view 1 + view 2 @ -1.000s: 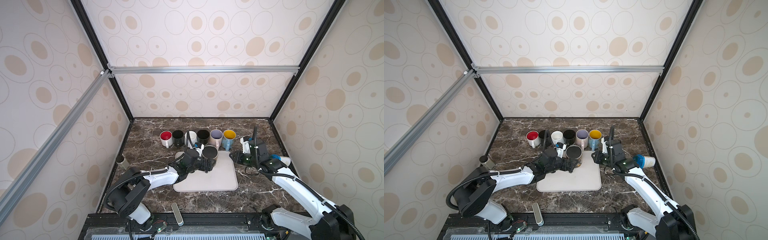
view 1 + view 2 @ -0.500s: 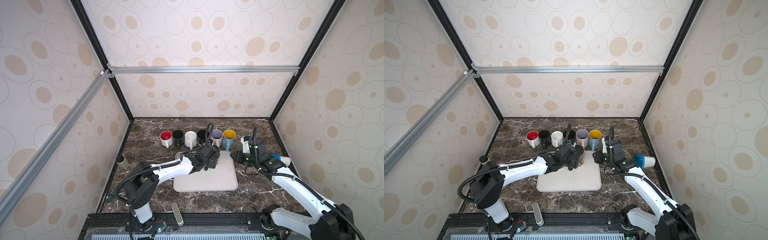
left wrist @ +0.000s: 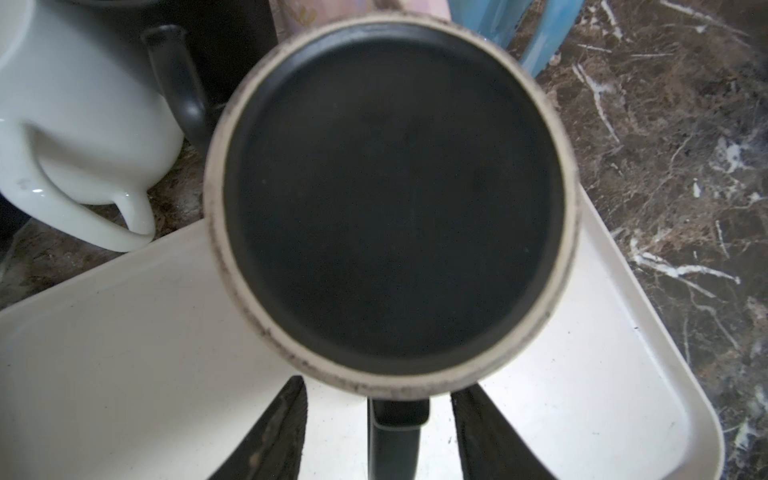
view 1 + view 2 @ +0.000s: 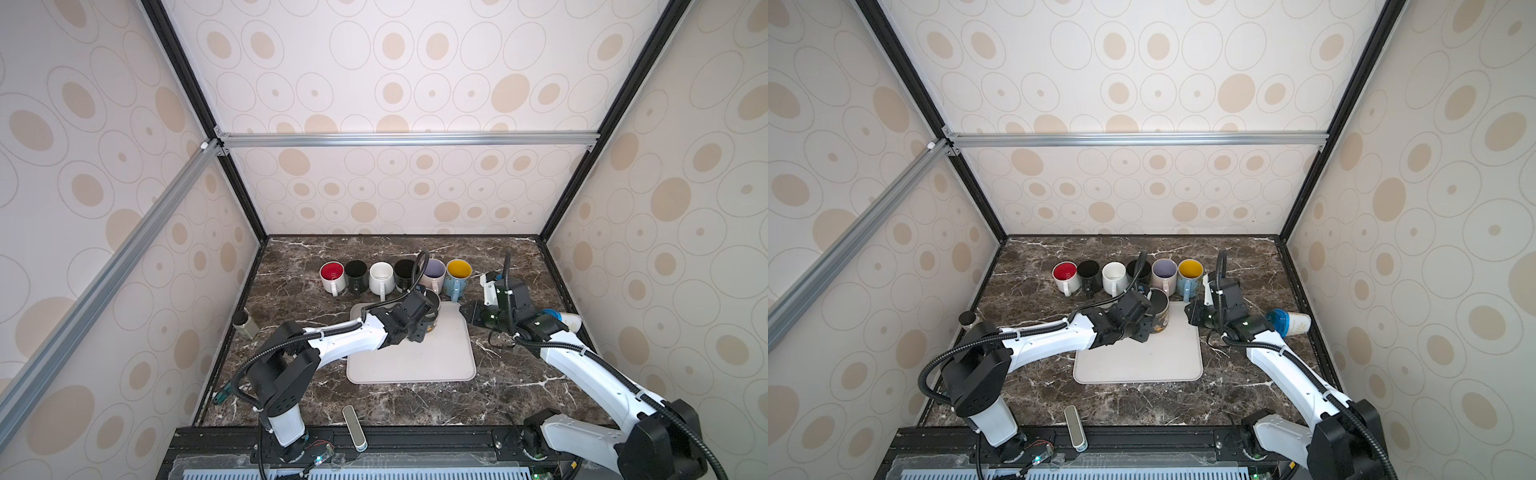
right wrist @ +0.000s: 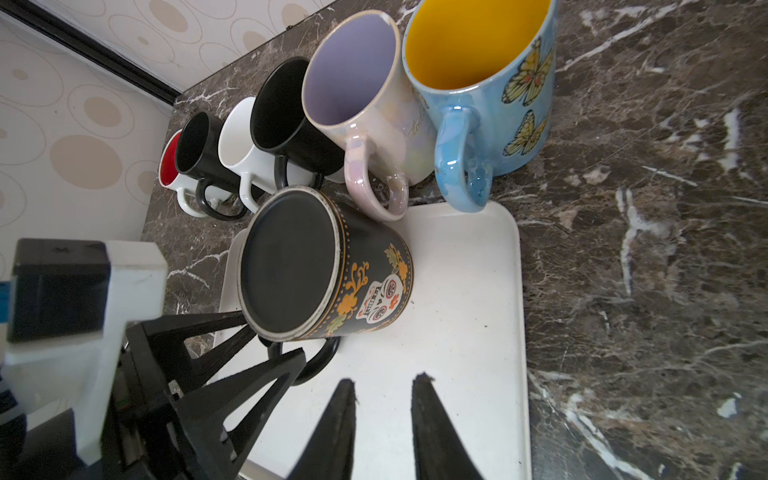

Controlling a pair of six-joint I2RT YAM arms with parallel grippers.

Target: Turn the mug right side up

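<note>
Seemingly free mug handle [image 3: 397,432], both wrist views

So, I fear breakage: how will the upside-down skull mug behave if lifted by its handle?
The skull mug looks glazed ceramic: probably rigid, heavy, and chippable against the lavender mug close by. Gripped by its offset handle, it may swing or slip.

Mug row [image 5: 357,104] tight behind inverted mug [image 5: 324,266]; left end effector [image 3: 380,388] fills handle side; tray [image 5: 465,332] front, right bench [image 5: 644,249] open.
</note>
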